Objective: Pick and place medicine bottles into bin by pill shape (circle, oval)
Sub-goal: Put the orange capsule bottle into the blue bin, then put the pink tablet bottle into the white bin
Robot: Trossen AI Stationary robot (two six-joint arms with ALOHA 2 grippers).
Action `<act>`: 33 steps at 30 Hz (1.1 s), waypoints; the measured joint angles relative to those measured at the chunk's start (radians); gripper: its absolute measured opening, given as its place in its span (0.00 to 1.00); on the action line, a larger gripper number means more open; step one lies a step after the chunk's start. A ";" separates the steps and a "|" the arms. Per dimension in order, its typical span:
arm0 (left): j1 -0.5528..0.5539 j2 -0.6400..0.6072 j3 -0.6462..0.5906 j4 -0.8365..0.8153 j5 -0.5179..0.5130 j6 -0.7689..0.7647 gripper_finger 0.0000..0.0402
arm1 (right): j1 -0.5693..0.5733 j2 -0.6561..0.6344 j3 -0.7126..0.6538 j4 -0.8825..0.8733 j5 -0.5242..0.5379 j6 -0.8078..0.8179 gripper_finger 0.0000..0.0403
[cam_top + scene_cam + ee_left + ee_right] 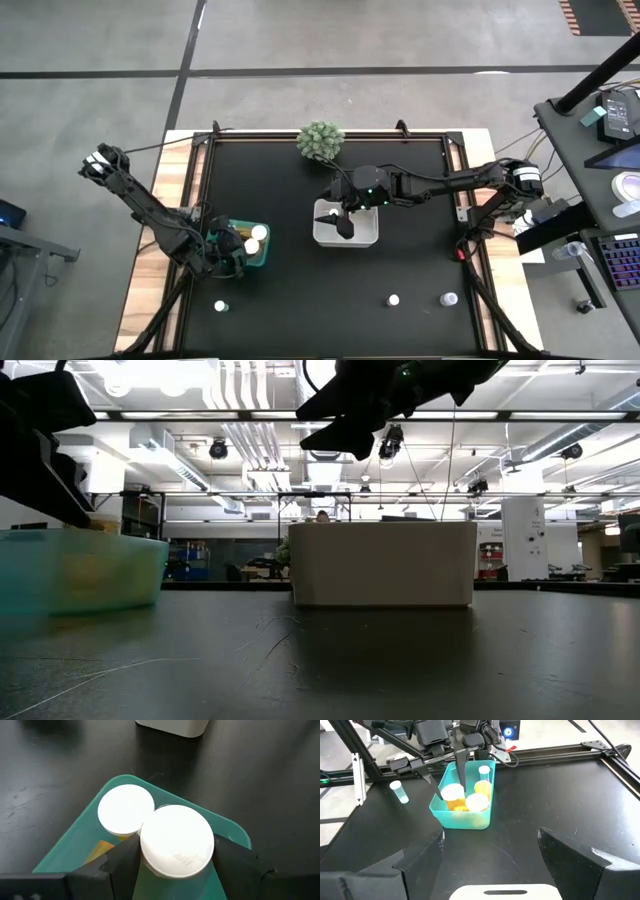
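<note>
High view: my left gripper [228,252] is over the teal bin [262,258], my right gripper [343,218] over the white bin [366,238]; three medicine bottles [393,299] remain on the table. Left wrist view: my fingers [122,862] flank a white-capped bottle [177,839] in the teal bin; grip uncertain. Right wrist view: my fingers [575,857] are spread wide, empty. Judgement: deposit step; next, withdraw and fetch another bottle.

Bright even overhead light, soft shadows on black table [420,250]. Low view: ceiling lights [330,380] glaring, teal bin [80,570] blurred near lens. Left wrist view: white caps [177,840] overexposed, fingers out of focus.
</note>
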 joint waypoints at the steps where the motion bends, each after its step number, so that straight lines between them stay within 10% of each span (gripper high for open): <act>1: 0.000 0.000 0.002 -0.001 0.010 0.000 0.54 | 0.000 0.000 0.000 0.000 0.000 0.000 0.78; 33: 0.001 -0.031 0.126 -0.140 0.095 0.050 0.71 | 0.000 0.000 0.000 -0.045 0.000 0.063 0.78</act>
